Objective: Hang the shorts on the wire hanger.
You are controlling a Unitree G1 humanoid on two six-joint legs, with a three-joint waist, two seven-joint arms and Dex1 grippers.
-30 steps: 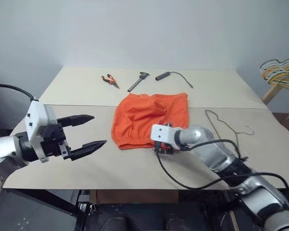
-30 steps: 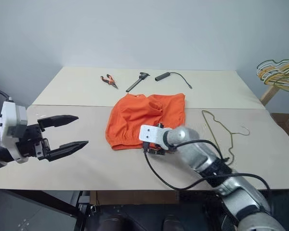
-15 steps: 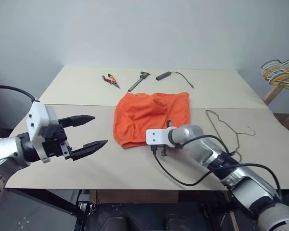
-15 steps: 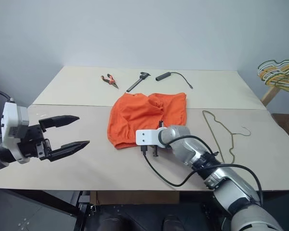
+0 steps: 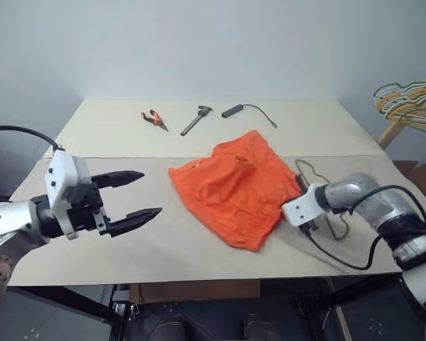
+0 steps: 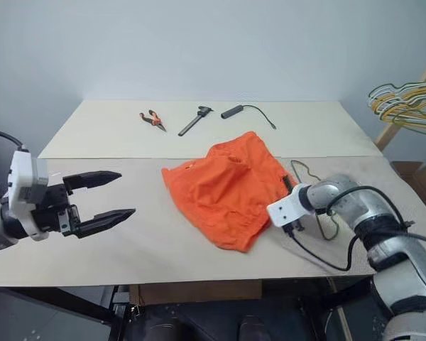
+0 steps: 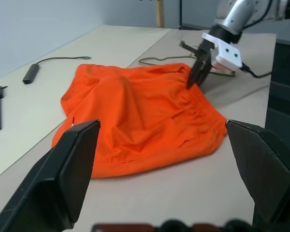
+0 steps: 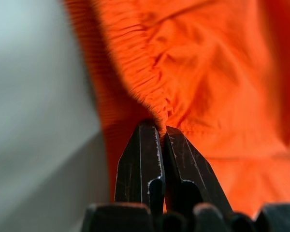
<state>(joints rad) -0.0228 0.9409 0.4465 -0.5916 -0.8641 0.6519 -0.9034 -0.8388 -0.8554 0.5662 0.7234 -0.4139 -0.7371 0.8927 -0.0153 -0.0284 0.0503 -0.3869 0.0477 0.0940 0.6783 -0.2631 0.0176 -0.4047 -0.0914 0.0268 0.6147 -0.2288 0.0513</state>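
The right end effector (image 8: 160,133) is pinched closed on the gathered waistband of the shorts (image 5: 238,188), so the step in hand looks like drawing the garment toward the wire hanger (image 5: 319,181). To do it well, the robot should keep the pinch firm on the elastic rim, lift enough that the fabric does not bunch on the counter (image 5: 184,245), and avoid dragging cloth over the thin wire and knocking it askew. The shorts lie spread on the counter's middle, their waistband edge at the right end effector's tips; the hanger lies just beside that wrist, partly hidden behind it. The left end effector (image 5: 136,195) hovers with fingers spread wide, well apart from the shorts.
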